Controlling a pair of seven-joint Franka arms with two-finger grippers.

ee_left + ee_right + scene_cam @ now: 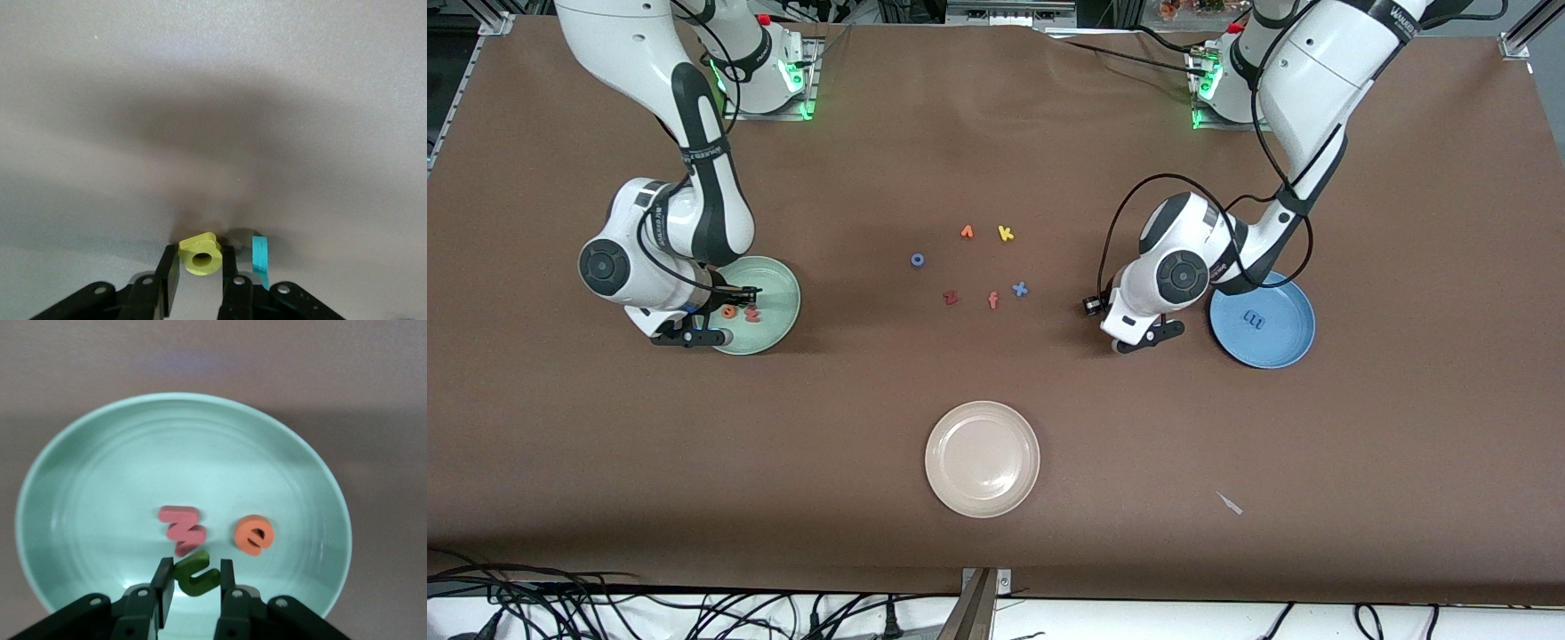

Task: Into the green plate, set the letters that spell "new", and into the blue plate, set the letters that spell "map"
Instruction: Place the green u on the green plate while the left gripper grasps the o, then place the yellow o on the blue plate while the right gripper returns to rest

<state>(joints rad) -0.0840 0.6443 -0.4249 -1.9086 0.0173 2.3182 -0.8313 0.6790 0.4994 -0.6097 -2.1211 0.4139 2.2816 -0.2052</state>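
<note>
While the left pincer [200, 270] grips the yellow "a" [200, 255], the right pincer [193, 587] (over the green plate [100, 473]) pinches the green "n" [195, 574].

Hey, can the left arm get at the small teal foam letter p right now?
Probably not yet: the left claw is shut on the yellow foam letter a; the teal foam letter p lies just beside it on the brown table, otherwise unblocked.

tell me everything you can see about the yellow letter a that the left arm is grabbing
The yellow "a" is a tiny, thick foam letter with a round hole through its bowl. The left gripper is shut on it, one black finger against each side, at the brown table, which looks grey in the left wrist view. Whether it touches the surface cannot be told. A teal letter, seen edge-on, stands close beside it, outside the fingers. The spot is beside the blue plate, which holds a blue "m".
</note>
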